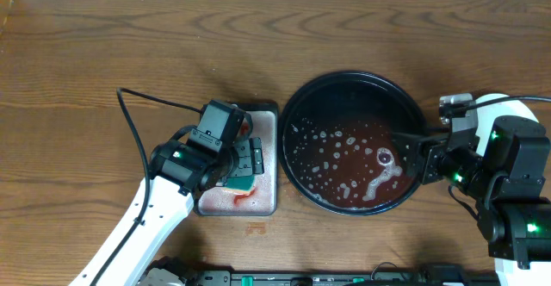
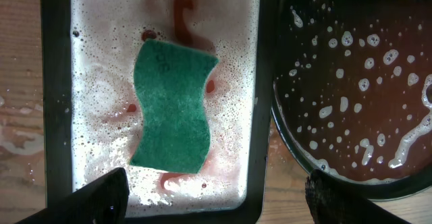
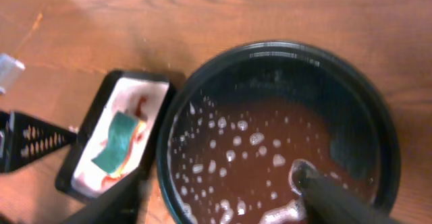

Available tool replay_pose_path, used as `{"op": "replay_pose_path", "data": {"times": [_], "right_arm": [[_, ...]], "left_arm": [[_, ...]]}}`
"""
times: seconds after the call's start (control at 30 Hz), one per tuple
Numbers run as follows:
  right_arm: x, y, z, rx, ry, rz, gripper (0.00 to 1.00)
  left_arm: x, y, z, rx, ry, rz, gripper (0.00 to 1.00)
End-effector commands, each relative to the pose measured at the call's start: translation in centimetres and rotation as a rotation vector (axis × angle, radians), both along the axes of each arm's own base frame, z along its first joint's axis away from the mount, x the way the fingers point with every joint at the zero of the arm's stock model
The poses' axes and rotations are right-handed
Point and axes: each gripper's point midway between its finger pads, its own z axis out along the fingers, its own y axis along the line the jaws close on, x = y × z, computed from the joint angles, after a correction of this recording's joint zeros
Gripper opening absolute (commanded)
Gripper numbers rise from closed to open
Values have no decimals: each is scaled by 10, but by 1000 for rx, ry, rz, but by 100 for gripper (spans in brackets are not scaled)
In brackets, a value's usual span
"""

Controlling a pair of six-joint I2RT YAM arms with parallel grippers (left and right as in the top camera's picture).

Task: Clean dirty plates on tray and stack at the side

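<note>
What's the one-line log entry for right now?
left fingers open above sponge in silver pan | right fingers open over black tray | tray holds foamy reddish water | plate partly visible under right arm

Blk round tray, reddish foamy liquid inside, upright

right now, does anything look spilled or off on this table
The black tray is flooded with reddish-brown sudsy liquid, and no plates show in it. The metal pan is foamy, with red smears around the sponge, and wet patches lie on the tabletop beside the pan.
</note>
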Motion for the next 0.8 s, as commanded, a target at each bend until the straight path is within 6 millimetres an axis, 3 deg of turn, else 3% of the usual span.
{"op": "replay_pose_path", "data": {"times": [0.0, 0.1, 0.47, 0.6, 0.77], "right_arm": [[1, 6, 7, -6, -38, 37, 99], [-2, 9, 7, 58, 3, 19, 99], [-4, 2, 0, 23, 19, -17, 99], [-1, -19, 0, -71, -80, -113, 99], [-3, -29, -11, -100, -295, -182, 99]], "left_arm": [[6, -1, 10, -13, -23, 11, 84], [6, -1, 10, -13, -23, 11, 84], [6, -1, 10, -13, -23, 11, 84], [6, -1, 10, -13, -23, 11, 84], [6, -1, 10, -13, -23, 11, 84]]}}
